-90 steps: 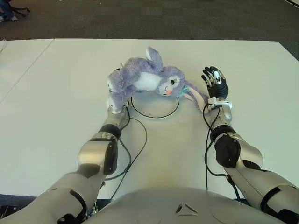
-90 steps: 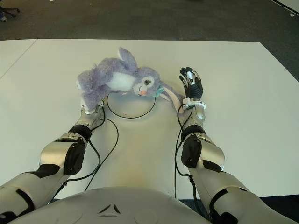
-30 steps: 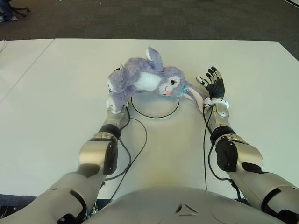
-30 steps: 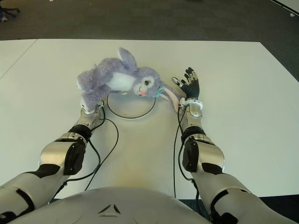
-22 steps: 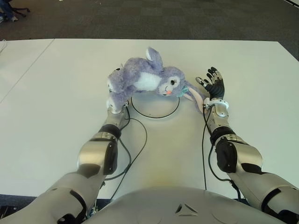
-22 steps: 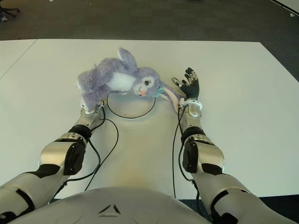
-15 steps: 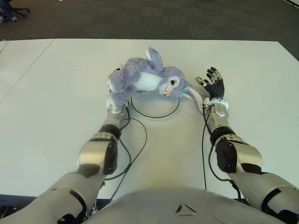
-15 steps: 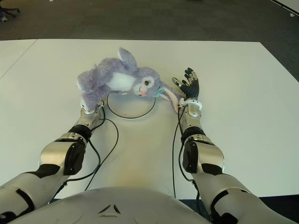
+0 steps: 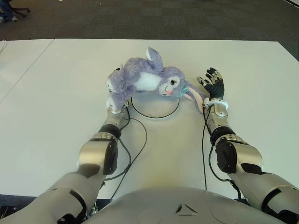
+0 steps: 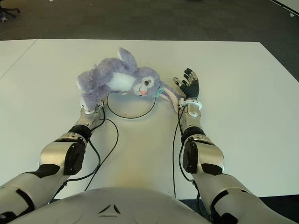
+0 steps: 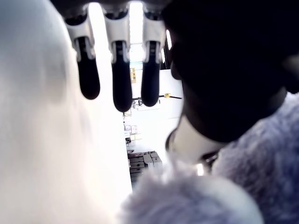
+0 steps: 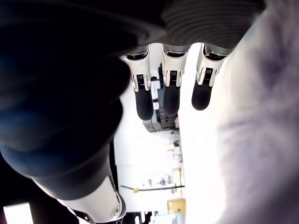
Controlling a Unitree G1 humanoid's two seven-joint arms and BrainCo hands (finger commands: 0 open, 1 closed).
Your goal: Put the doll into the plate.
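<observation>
Both hands flank the plate (image 9: 155, 108): your left hand (image 9: 117, 101) sits under the doll (image 9: 145, 80), fingers extended, not visibly clamped; the right hand (image 9: 213, 85) is splayed beside its ear. Doll overhangs the plate's far rim, so lower it centred.

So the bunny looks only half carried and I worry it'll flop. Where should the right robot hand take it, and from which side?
Probably the head end. The bunny lies sideways above the plate, rump over the left robot hand, head and long ears drooping toward the right robot hand, which is open, palm toward it. Coming in from the robot's right, under the head, would likely balance it.
</observation>
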